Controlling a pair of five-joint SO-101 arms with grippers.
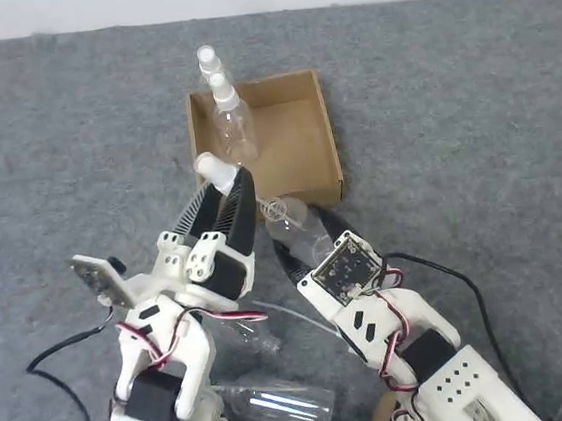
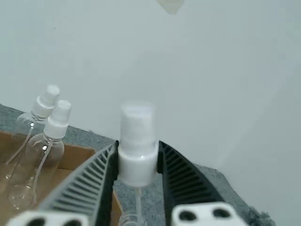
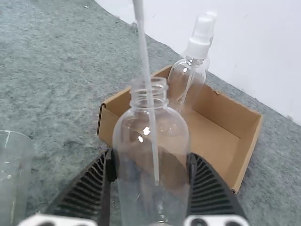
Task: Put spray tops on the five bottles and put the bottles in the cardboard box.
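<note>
The spray top (image 2: 137,141) is being held head up, clamped between the fingers of the left tool (image 2: 136,153), above the bench (image 1: 451,102). Its dip tube (image 3: 146,70) is running down through the neck of the open bottle (image 3: 150,141) and ending inside the body. The head is standing clear above the neck, not seated on it.

The open bottle is being held upright off the bench, clamped at its body by the right tool (image 3: 150,162). In the high view the right tool (image 1: 304,233) is holding this bottle (image 1: 298,224) just beside the near wall of the box (image 1: 304,138). The left tool (image 1: 223,181) is carrying the spray top (image 1: 214,167) over the same near wall.

Two capped bottles (image 1: 231,120) are standing upright in the box, just beside each other, at a far corner. The wrist views are showing the same pair (image 2: 51,127) (image 3: 188,75) beyond the tools, inside the box walls (image 3: 221,122).

A loose bottle (image 1: 281,400) without a top is lying on its side on the bench between the two arm bases, well apart from the box
</note>
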